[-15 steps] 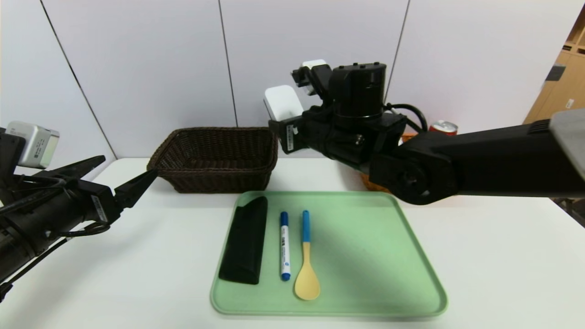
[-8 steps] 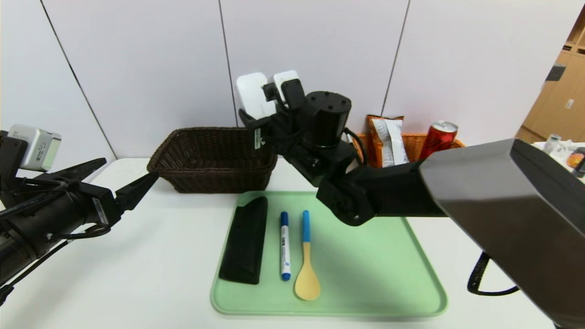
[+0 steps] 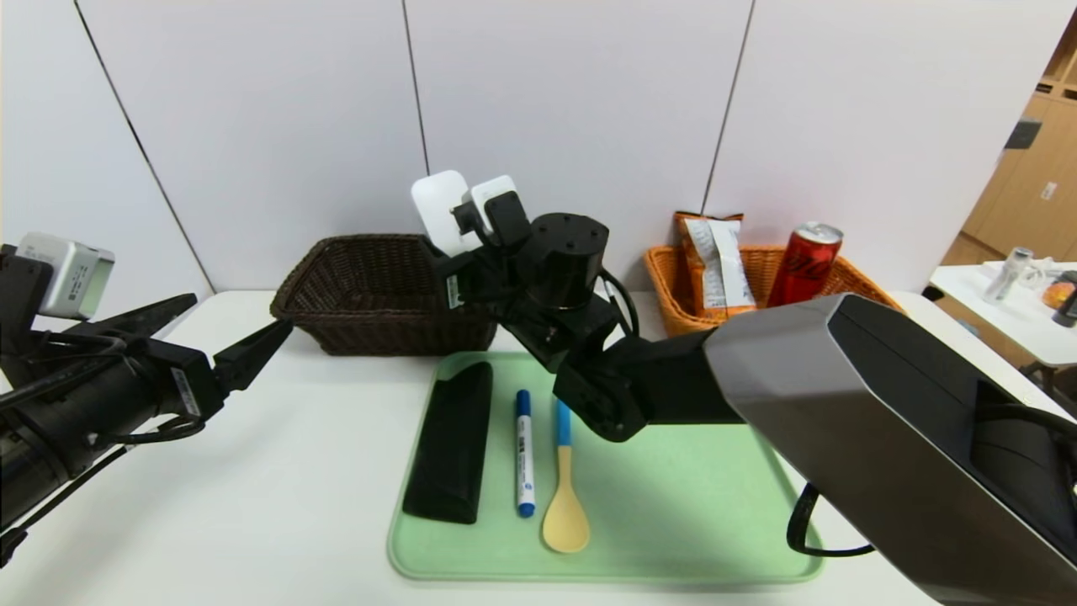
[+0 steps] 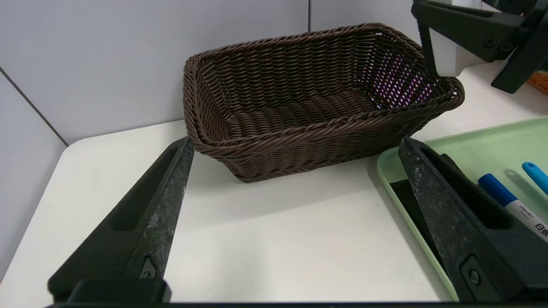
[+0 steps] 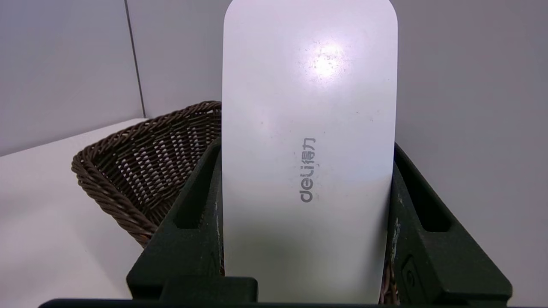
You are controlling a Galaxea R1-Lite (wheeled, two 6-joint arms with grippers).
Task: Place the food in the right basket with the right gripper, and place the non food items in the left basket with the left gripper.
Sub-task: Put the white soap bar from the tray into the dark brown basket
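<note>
My right gripper (image 3: 446,252) is shut on the white oblong case (image 3: 437,210), holding it upright over the right end of the dark brown basket (image 3: 370,290); the case fills the right wrist view (image 5: 308,149) and shows in the left wrist view (image 4: 445,60). My left gripper (image 3: 227,332) is open and empty above the table, left of that basket (image 4: 299,107). The black case (image 3: 450,442), blue-capped marker (image 3: 523,454) and blue-handled yellow spoon (image 3: 564,488) lie on the green tray (image 3: 715,522). The snack bag (image 3: 715,265) and red can (image 3: 806,261) stand in the orange basket (image 3: 850,282).
A white wall stands right behind both baskets. My right arm (image 3: 799,396) reaches across the tray from the right. A side table with small items (image 3: 1022,299) stands at the far right. Bare table (image 3: 278,471) lies left of the tray.
My right gripper has swung left with the white case, from above the gap between the baskets to over the brown basket's right end. The left gripper has stayed put.
</note>
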